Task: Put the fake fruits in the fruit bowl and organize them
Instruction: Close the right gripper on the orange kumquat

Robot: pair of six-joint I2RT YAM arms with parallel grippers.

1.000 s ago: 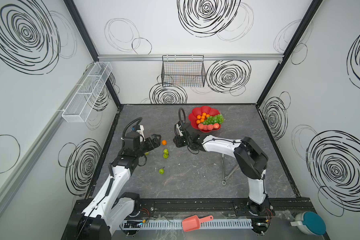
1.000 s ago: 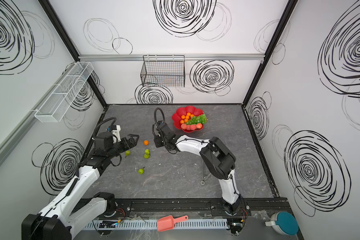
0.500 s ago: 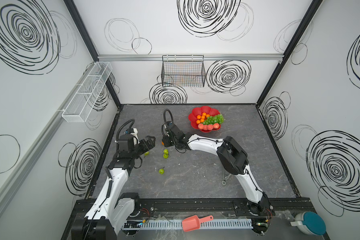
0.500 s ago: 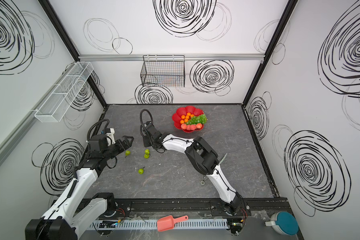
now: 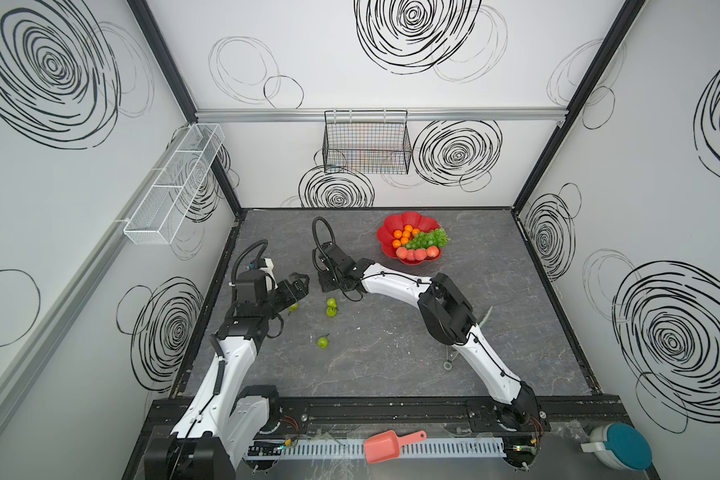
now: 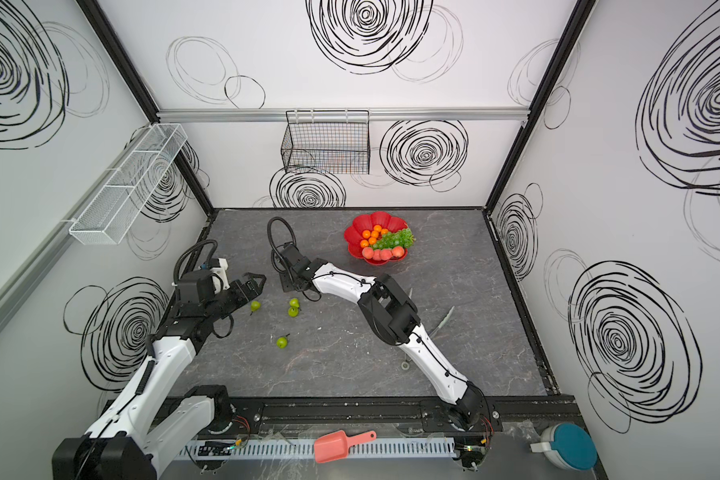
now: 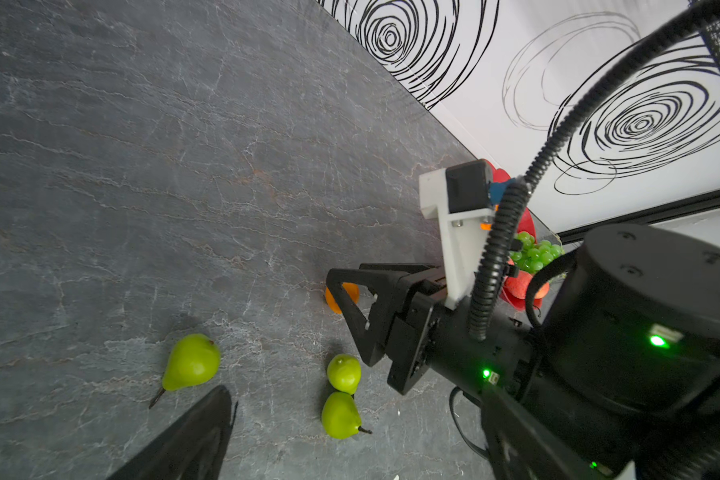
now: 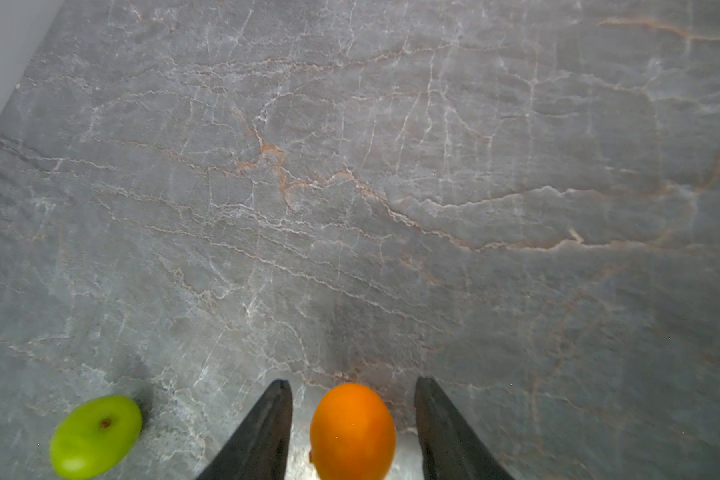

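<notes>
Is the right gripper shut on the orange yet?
Open: in the right wrist view the right gripper straddles the orange, with a gap showing on each side.

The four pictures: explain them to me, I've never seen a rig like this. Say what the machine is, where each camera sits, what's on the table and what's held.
Two white-and-black robot arms are mounted along the front edge of a grey table. The two wide pictures come from one camera pair overhead; the two close ones come from a camera on each arm's wrist. At the back, the red fruit bowl already holds oranges, grapes and peaches. Four green pears and one orange lie on the table. The right hand sits low with its open fingers either side of that orange, gaps showing, so not gripping. The left hand is open and empty, near one pear.
</notes>
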